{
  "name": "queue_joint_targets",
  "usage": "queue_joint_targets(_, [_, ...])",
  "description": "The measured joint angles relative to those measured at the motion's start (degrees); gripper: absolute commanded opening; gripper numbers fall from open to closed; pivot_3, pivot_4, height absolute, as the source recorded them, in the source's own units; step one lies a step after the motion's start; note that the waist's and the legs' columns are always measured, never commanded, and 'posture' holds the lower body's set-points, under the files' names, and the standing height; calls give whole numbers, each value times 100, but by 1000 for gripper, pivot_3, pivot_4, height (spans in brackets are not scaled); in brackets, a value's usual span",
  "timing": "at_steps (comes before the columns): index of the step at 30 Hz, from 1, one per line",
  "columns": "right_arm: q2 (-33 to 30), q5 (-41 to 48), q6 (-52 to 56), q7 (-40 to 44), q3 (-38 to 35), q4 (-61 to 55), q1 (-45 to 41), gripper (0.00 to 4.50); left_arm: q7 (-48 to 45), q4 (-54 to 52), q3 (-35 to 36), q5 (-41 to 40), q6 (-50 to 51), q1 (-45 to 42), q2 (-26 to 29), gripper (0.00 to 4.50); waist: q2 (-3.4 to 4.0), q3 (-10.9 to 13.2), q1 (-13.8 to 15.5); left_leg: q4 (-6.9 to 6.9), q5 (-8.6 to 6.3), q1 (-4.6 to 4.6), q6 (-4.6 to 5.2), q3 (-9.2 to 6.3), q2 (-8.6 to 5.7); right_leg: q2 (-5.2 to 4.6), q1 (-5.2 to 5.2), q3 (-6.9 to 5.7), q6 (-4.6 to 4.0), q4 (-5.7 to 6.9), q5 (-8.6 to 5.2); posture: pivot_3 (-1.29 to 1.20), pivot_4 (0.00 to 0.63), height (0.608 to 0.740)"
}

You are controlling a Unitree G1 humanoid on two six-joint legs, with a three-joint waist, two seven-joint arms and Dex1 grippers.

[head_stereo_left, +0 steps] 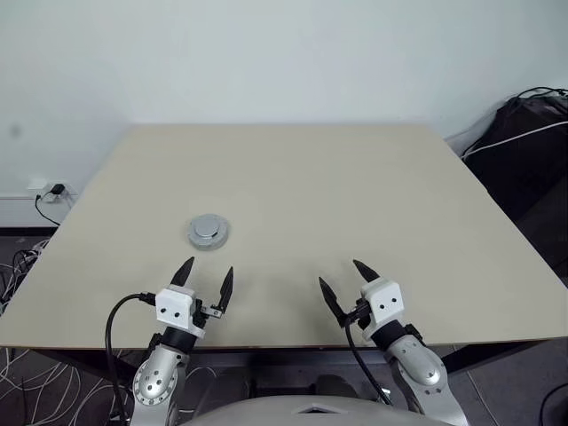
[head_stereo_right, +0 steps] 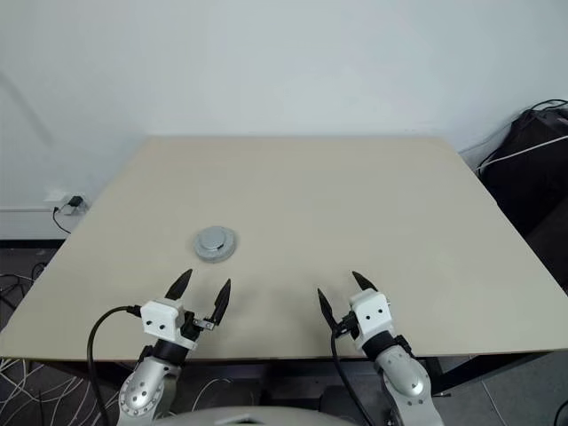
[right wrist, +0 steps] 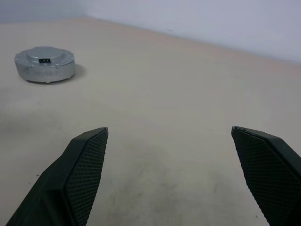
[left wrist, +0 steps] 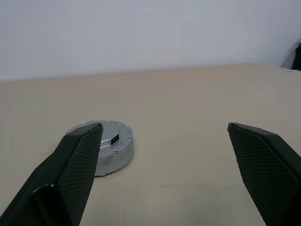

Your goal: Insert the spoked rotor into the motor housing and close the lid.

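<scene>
Left gripper (head_stereo_left: pixel 206 277) spread wide, nothing between the black fingers (left wrist: pixel 77 165), hovering over the near edge of the table (head_stereo_left: pixel 373 186)

Right gripper (head_stereo_left: pixel 344 277) likewise spread wide and empty, over the same near edge, well apart from the left one

One round silver assembly on the tabletop: motor housing (head_stereo_left: pixel 209 232) with the lid (head_stereo_left: pixel 208 227) seated on top, smooth face and raised hub upward; small dark rectangular mark on the upper face in both wrist views

Housing just ahead of the left gripper's fingertips, slightly toward its outer finger, not touching; well ahead of and far across from the right gripper, toward the left arm's side

Spoked rotor not discernible from outside the closed assembly
</scene>
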Motion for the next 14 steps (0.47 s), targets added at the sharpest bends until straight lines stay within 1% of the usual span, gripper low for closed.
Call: queue_joint_targets(14, [78, 46, -164, 26, -46, 310, -75, 4500, 9, 0, -54, 2, 1, -75, 16, 4484, 5, 8, 0, -1, 0, 0, 0, -1, 0, 1, -1, -1, 0, 0, 0, 0, 0, 740])
